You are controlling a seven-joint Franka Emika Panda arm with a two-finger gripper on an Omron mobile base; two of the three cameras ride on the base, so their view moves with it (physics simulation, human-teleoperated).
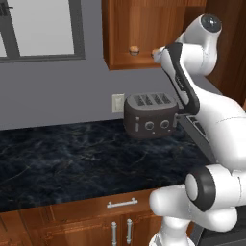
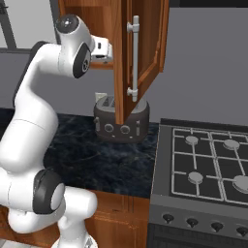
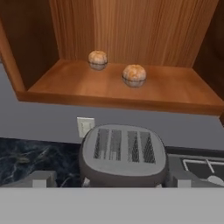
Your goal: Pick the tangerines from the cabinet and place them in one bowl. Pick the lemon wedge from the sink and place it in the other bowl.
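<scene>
- Tangerines (image 3: 97, 59) (image 3: 134, 74): two, apart, on the open shelf of the cabinet (image 3: 131, 89)
- Toaster (image 3: 124, 153): on the dark counter (image 1: 72, 158), below the shelf
- Gripper (image 3: 109, 183): facing the shelf, fingers fully spread, holding nothing

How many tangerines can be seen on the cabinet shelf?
2: one tangerine sits toward the back left of the cabinet shelf, the other tangerine nearer the front, right of it. None looks hidden.
</scene>
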